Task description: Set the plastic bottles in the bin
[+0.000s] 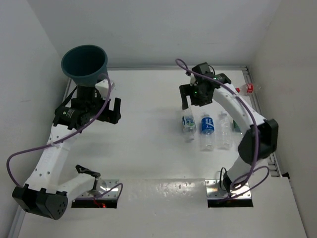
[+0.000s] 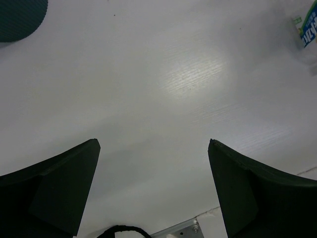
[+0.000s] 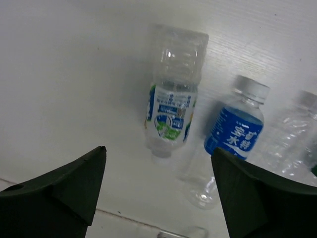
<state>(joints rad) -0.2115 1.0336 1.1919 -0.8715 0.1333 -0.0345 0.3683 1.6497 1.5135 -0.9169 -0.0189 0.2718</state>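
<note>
Right gripper [image 3: 157, 150] hovers over the row of bottles [image 1: 207, 126] — fingers spread, nothing held.
Bin [image 1: 84, 59] stands well apart at far left, beside the spread left gripper [image 2: 153, 144]. Better to straddle the white-labelled bottle [image 3: 171, 106] across its label — clear of the blue one [image 3: 235, 131].

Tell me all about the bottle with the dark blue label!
The blue-label bottle is small and made of clear, crinkly-looking plastic. It has a pale cap on and a bright blue wrapper with white writing. It looks empty. It lies flat on its side on the white table, in a row between a blue-and-white-label bottle and a nearly bare bottle. The right hand is open near the row and is not holding it.
</note>
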